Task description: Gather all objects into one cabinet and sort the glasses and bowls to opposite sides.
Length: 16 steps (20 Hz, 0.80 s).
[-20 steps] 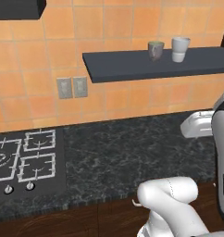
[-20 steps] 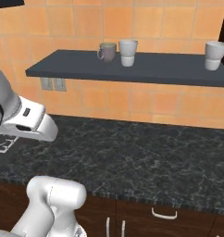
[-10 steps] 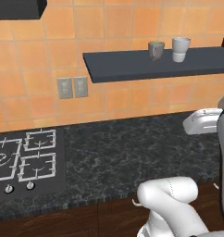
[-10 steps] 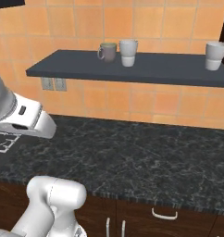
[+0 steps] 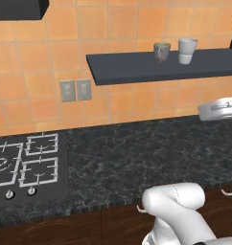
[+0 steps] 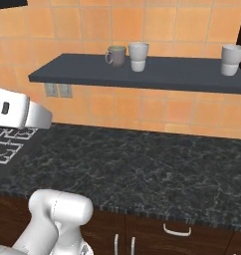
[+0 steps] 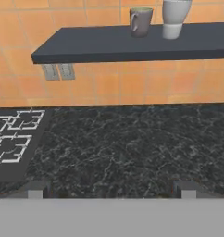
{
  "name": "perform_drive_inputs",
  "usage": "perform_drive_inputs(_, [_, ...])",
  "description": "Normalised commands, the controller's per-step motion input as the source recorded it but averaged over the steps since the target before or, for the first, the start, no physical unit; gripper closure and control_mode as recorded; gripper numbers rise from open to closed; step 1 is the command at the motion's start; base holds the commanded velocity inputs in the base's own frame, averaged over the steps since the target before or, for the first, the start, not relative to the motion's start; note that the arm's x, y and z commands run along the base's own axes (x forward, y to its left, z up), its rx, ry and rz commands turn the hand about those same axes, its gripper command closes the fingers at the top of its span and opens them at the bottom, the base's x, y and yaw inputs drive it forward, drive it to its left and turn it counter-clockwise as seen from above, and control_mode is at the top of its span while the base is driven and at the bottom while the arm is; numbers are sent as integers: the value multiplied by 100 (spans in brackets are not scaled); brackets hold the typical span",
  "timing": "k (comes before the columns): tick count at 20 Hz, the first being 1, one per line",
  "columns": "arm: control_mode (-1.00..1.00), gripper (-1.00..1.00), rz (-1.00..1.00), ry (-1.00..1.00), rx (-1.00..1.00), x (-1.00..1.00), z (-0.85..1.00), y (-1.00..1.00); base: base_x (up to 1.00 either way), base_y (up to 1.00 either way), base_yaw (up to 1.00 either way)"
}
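Mug [image 7: 140,21] seen at 12 o'clock in hand view, on shelf [image 7: 109,44] above counter [image 7: 132,148]; pale cup [image 7: 173,17] just beside it toward 1 o'clock. Second pale cup [image 6: 232,60] stands well apart, at far right end of shelf in right base view. Gripper [image 7: 111,189] spread fully, nothing between tips, hanging over counter short of shelf.

Handling, as judged: mug and cups rigid, light, prob. ceramic, so smooth and breakable if dropped. Mug best taken across body, w/ handle (at 9 o'clock side in hand view) kept clear of fingers. Pale cups taper to narrower foot; grip at mid-wall advised. Mug and near cup stand close together, so knocking the neighbour is a risk.

Vs. earlier frames: only arm shifted clearly in both base views, so base judged unmoved; vessels unmoved on shelf. Gripper as wide as before.
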Motion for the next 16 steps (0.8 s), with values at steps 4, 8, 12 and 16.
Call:
perform_drive_inputs(4, [-100, -100, -4, -20, 0, 33, 17, 16, 0, 0, 0])
perform_drive_inputs(8, [-100, -100, -13, -11, 0, 48, 2, 2, 0, 0, 0])
perform_drive_inputs(12, [-100, -100, -16, -7, -1, 54, 0, 4, 0, 0, 0])
perform_drive_inputs(16, [-100, -100, -17, -4, 0, 64, 0, 2, 0, 0, 0])
